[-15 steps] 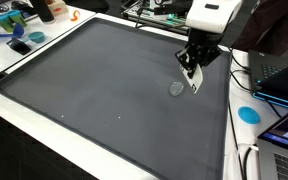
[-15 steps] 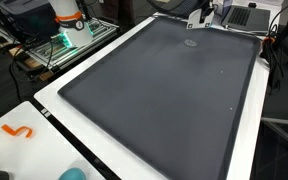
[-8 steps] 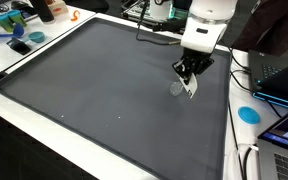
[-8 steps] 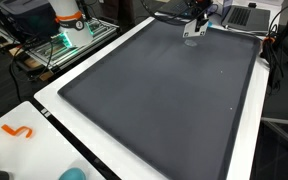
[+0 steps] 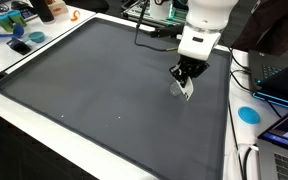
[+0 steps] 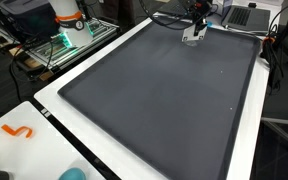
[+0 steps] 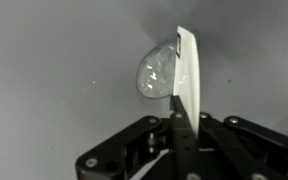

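The black fingers point(image 7: 162, 127) are pinched shut on a thin white flat blade point(image 7: 185, 75), which the wrist view shows edge-on. A small clear rounded plastic piece point(image 7: 156, 75) lies flat on the mat just left of the blade, and its edge seems to touch it. From where I stand, the fingers hang over the left part of the large dark grey mat point(image 5: 94, 85). The mat covers most of the white surface point(image 5: 44, 135). A blue round lid point(image 5: 247, 113) sits off the mat to the left.

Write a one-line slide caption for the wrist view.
The gripper holds a thin white flat blade edge-on beside a small clear rounded plastic piece on the dark grey mat.
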You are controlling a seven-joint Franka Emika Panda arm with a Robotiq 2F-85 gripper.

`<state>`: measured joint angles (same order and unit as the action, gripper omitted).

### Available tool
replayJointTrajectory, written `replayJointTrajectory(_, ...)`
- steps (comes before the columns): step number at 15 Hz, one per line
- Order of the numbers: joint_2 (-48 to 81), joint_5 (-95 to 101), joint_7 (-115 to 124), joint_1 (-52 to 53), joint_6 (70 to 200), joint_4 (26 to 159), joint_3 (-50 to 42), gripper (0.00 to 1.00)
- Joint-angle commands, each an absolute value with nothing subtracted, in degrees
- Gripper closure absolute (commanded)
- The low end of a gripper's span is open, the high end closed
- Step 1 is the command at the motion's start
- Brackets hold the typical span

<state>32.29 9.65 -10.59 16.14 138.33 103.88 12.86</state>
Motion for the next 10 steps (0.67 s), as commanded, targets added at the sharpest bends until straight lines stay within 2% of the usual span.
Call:
replayJointTrajectory(1, 33.3, 11.1, -11.1, 16.8, 140.2, 103.8, 12.2, 0.99)
replayJointTrajectory(10, 35.1, 11.2, -10.5, 16.6, 140.3, 105.2, 11.0, 0.99)
